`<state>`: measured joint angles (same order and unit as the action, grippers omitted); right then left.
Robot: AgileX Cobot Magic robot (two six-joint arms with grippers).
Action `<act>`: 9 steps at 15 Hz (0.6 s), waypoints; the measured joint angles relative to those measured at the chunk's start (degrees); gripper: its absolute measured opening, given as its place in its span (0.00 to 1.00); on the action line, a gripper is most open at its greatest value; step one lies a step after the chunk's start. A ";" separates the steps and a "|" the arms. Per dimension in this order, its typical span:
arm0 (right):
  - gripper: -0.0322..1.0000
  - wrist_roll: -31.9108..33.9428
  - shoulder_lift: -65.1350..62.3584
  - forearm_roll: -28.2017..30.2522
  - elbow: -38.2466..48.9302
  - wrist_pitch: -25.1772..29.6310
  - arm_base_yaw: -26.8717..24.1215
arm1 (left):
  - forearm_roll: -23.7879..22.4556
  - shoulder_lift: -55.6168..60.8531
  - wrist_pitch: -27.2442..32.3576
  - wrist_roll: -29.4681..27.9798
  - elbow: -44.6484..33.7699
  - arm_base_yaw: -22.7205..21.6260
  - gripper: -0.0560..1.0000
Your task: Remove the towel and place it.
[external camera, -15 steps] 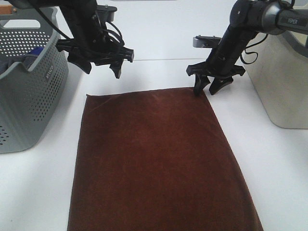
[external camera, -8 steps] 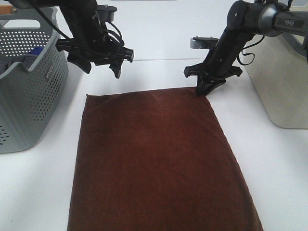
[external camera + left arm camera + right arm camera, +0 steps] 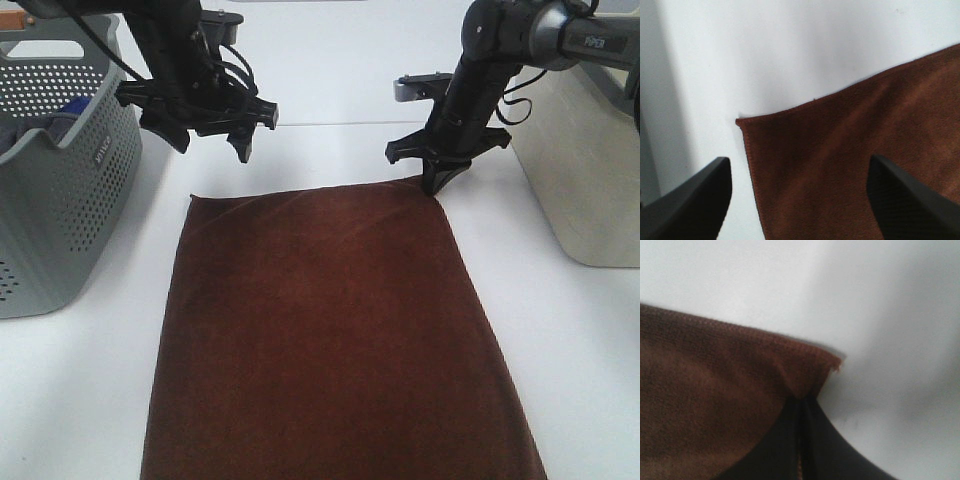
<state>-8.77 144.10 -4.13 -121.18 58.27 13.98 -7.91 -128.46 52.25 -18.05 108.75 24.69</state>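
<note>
Status: towel lies flat on the table, just beside the basket. Its near edge runs out of the high view. The near half looks unmoved vs 1 s ago.

The change is at the far edge. The right gripper is at the far corner away from the basket. 1 s ago its jaws stood spread astride that corner, now they're pressed together on it. Right wrist view confirms: the cloth bunches into a small peak where the fingers meet. So it's pinching towel, not bare table.

Side effect: the far edge has slid a bit away from the basket. The basket-side far corner now sits further from the basket wall than before.

The left gripper shows no change over the second. Its jaws are spread wide and it hangs above the table just past the basket-side far corner, touching nothing. Left wrist view shows that corner lying flat between the 2 fingers, closer to 1 of them.

My read: 1 of 2 far corners is secured. The towel is already out of the basket, so what's left looks like lift and place. Left probably needs to drop onto its corner and re-aim, since the corner shifted. Lifting on the right alone risks dragging and skewing the cloth.

Further back, the blue cloth sits in the basket, not involved.
</note>
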 joint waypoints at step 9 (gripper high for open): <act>0.03 3.27 -2.86 4.98 -2.18 1.32 0.00 | -2.58 -4.18 -0.40 -1.83 0.69 -0.29 0.65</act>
<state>-5.50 141.23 0.86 -123.36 59.59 13.98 -10.49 -132.64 51.85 -19.88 109.43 24.41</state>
